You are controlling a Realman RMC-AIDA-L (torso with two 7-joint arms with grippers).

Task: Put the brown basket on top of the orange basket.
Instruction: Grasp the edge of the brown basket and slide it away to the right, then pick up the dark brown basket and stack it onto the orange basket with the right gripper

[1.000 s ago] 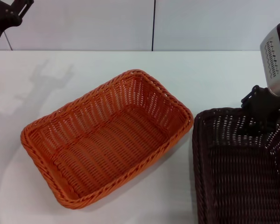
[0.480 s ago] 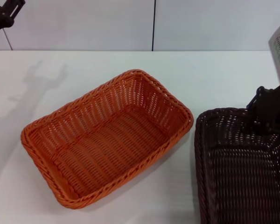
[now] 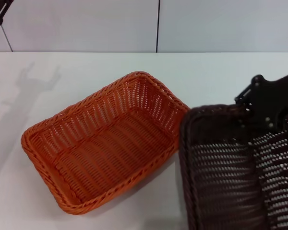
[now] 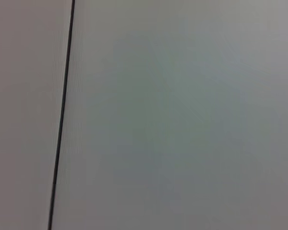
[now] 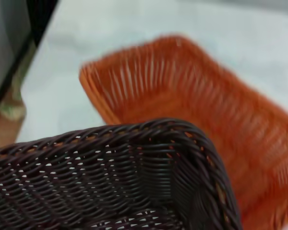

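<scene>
1. A white table fills most of the head view, its surface plain and matte.
2. A pale wall stands behind the table's far edge, with a thin dark vertical seam dividing it into panels.
3. A grey shadow lies on the table's left part, near the far edge.
4. The left wrist view shows only a pale flat surface crossed by one dark line, possibly that same wall seam.
</scene>
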